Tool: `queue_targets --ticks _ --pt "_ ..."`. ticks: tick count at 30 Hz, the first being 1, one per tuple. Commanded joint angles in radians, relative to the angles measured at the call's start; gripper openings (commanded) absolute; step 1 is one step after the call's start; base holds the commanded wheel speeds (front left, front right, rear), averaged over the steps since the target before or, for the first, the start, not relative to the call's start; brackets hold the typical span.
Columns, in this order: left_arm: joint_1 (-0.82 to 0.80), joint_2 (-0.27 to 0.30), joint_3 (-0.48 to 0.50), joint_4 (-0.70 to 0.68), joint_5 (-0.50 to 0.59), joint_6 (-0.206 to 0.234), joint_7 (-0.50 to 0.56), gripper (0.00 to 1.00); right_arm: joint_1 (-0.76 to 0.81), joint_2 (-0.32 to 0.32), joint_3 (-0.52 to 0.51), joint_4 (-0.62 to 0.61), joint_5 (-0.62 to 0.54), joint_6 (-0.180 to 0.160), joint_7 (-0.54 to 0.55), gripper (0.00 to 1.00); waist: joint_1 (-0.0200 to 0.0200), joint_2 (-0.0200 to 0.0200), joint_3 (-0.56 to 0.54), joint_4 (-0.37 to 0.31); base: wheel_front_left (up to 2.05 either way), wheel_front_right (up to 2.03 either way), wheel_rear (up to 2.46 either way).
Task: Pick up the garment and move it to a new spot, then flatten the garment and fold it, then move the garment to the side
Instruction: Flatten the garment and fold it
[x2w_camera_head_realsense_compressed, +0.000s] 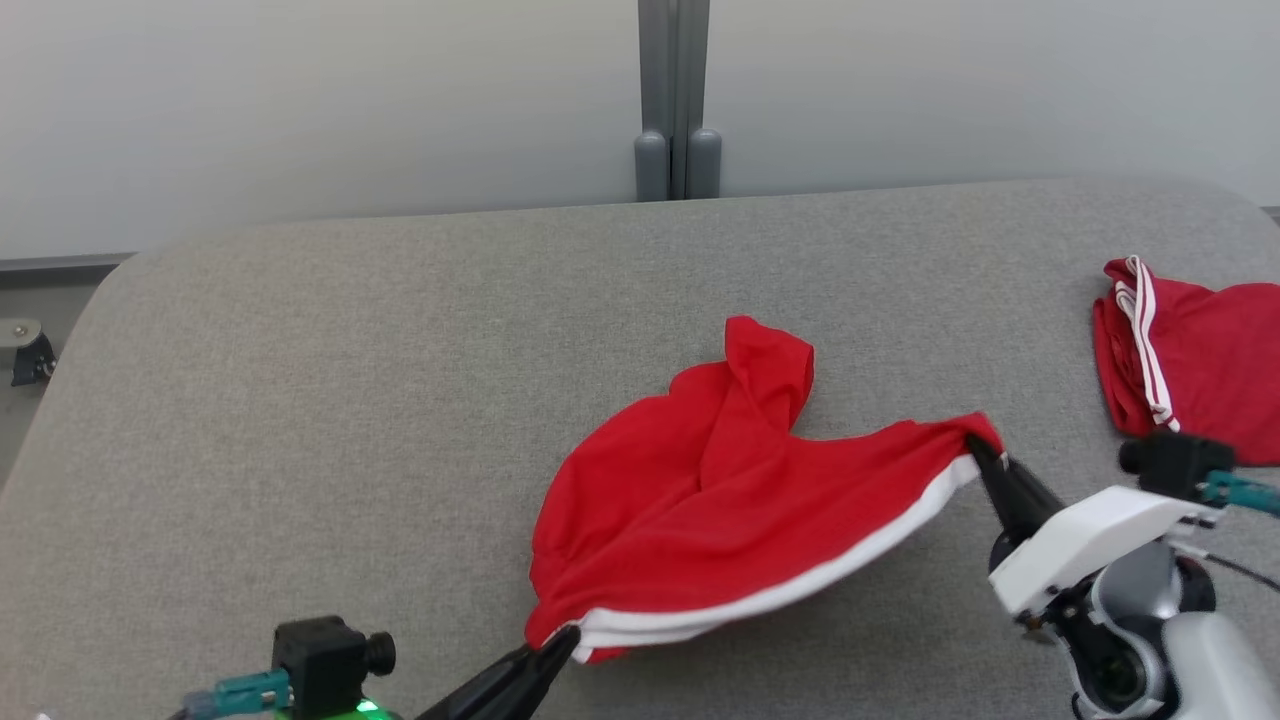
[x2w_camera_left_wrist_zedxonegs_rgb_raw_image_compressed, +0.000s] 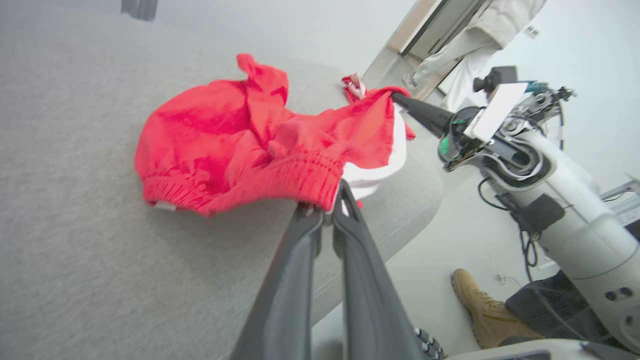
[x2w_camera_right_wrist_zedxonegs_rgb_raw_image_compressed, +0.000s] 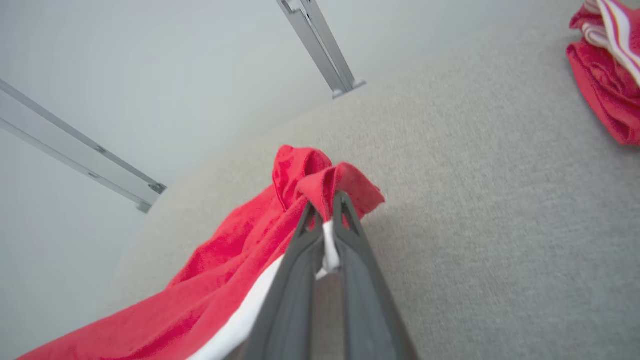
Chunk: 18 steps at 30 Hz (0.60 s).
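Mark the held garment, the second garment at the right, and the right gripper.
held garment (x2w_camera_head_realsense_compressed: 700, 490), head view, middle of its red cloth
second garment (x2w_camera_head_realsense_compressed: 1210, 360), head view, red body beside the white stripes
right gripper (x2w_camera_head_realsense_compressed: 975, 447), head view, fingertips pinching the garment's corner

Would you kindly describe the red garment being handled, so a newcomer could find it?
On the grey table, look at the middle, near the front edge. The red garment there has one broad white band and is stretched between the left hand and right hand; the other garment, at the right edge, lies untouched with thin white stripes.
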Motion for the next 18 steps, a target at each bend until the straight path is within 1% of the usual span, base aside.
queue_targets --ticks 1,2,5,6,7,9,12,15,16,17,18 --pt "0.009 0.031 0.022 -0.083 -0.042 0.004 0.021 0.00 0.015 -0.005 -0.036 -0.092 0.054 -0.001 0.036 0.00 0.0000 0.0000 -0.016 -0.018 0.00 0.00 0.00" --pt "0.008 0.047 0.035 -0.142 -0.067 0.007 0.034 0.00 0.017 -0.005 -0.056 -0.156 0.085 -0.001 0.061 0.00 0.0000 0.0000 -0.017 -0.023 0.00 0.00 0.00" --pt "-0.028 0.088 0.097 -0.333 -0.149 0.032 0.070 0.00 -0.003 -0.003 -0.130 -0.366 0.189 -0.001 0.147 0.00 0.0000 0.0000 -0.018 -0.039 0.00 0.00 0.00" --pt "-0.047 0.096 0.123 -0.378 -0.163 0.043 0.074 0.00 -0.017 -0.003 -0.145 -0.418 0.215 -0.001 0.169 0.00 0.0000 0.0000 -0.017 -0.045 0.00 0.00 0.00" --pt "-0.068 0.099 0.150 -0.427 -0.200 0.059 0.084 0.00 -0.039 -0.003 -0.166 -0.473 0.248 -0.001 0.194 0.00 0.0000 0.0000 -0.015 -0.054 0.00 0.00 0.00" --pt "-0.114 0.114 0.191 -0.495 -0.267 0.086 0.121 0.00 -0.089 -0.003 -0.195 -0.538 0.295 -0.001 0.233 0.00 0.0000 0.0000 -0.010 -0.068 0.00 0.00 0.00" --pt "-0.221 0.116 0.261 -0.546 -0.399 0.134 0.180 0.00 -0.209 -0.003 -0.234 -0.565 0.336 -0.001 0.280 0.00 0.0000 0.0000 0.019 -0.090 0.00 0.00 0.00" --pt "-0.346 0.120 0.317 -0.515 -0.501 0.179 0.243 0.00 -0.344 -0.002 -0.249 -0.529 0.290 -0.001 0.319 0.00 0.0000 0.0000 0.073 -0.104 0.00 0.00 0.00" --pt "-0.401 0.127 0.335 -0.486 -0.521 0.197 0.269 0.00 -0.398 -0.002 -0.250 -0.499 0.266 -0.001 0.327 0.00 0.0000 0.0000 0.100 -0.109 0.00 0.00 0.00" --pt "-0.439 0.133 0.344 -0.462 -0.524 0.202 0.284 0.00 -0.434 -0.002 -0.249 -0.479 0.240 -0.001 0.328 0.00 0.0000 0.0000 0.117 -0.111 0.00 0.00 0.00" --pt "-0.506 0.142 0.357 -0.408 -0.520 0.217 0.309 0.00 -0.504 -0.002 -0.235 -0.432 0.199 -0.001 0.333 0.00 0.0000 0.0000 0.157 -0.116 0.00 0.00 0.00"
